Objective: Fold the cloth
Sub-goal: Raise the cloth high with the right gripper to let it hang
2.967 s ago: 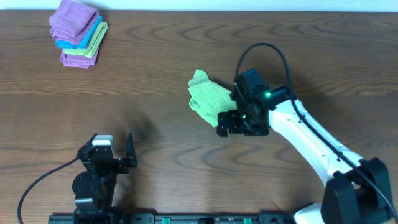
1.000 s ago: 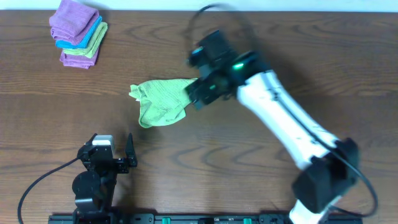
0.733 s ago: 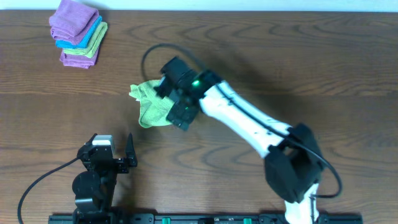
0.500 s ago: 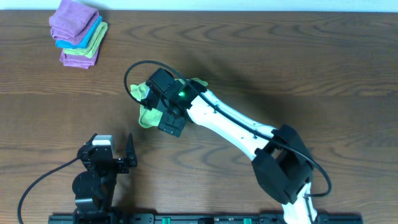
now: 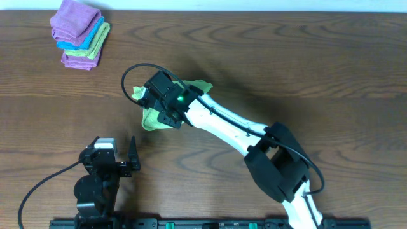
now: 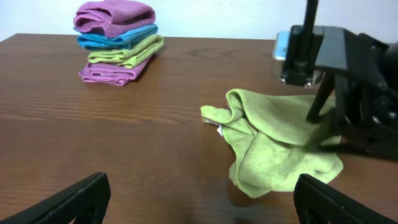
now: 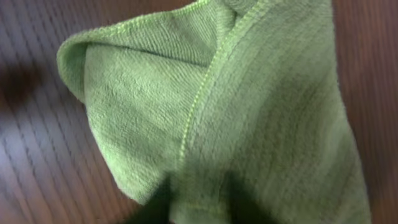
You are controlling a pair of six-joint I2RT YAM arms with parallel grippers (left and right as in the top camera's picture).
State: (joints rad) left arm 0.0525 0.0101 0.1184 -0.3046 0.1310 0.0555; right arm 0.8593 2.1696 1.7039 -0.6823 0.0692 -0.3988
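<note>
Cloth (image 5: 146,119) lies crumpled on the desk (image 5: 331,57), mid-left and partly doubled over itself. It's well apart from the stack (image 5: 79,35) in the far-left corner. Right fingers (image 7: 155,202) are down on it and look to be pinching a ridge near its edge, though the wrist view is blurry there. Left fingers (image 6: 81,196) are spread wide, empty, near the front edge, short of the cloth. Step in hand looks like the grab for a first fold; no neat fold yet. Next move calls for lifting that edge and drawing it across so corners meet, without dragging the whole cloth.
</note>
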